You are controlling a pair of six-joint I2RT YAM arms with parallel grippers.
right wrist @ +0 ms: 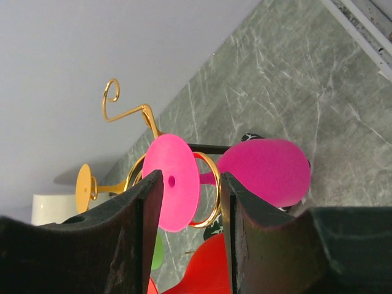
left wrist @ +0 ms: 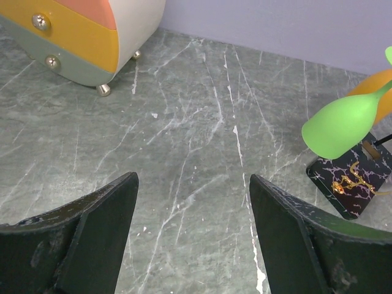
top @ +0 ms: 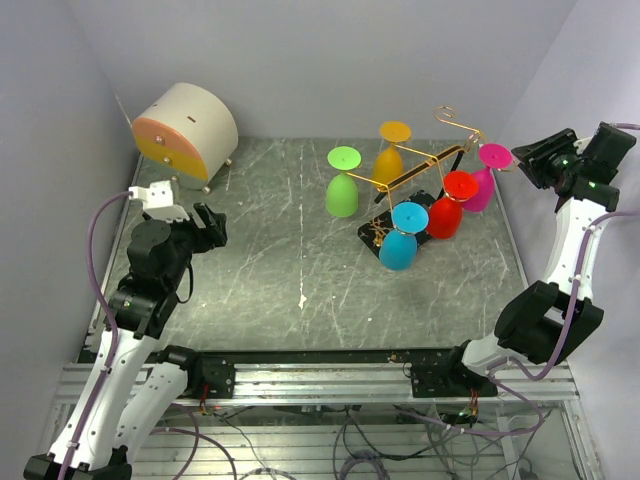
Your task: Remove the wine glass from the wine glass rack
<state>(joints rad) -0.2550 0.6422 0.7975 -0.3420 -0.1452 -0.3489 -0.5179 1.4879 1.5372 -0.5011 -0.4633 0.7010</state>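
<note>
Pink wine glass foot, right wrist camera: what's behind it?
The wine glass rack's gold loop sits behind it. The foot covers part of the loop and stem.

Bright, even light; soft shadows, sharp focus

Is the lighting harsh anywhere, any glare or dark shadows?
Top view: soft, even light, no hard shadows around the glasses. Left wrist view: small glints on the gold knobs of the drawer box. Right wrist view: dark fingers, a soft shadow behind the orange glass.
</note>
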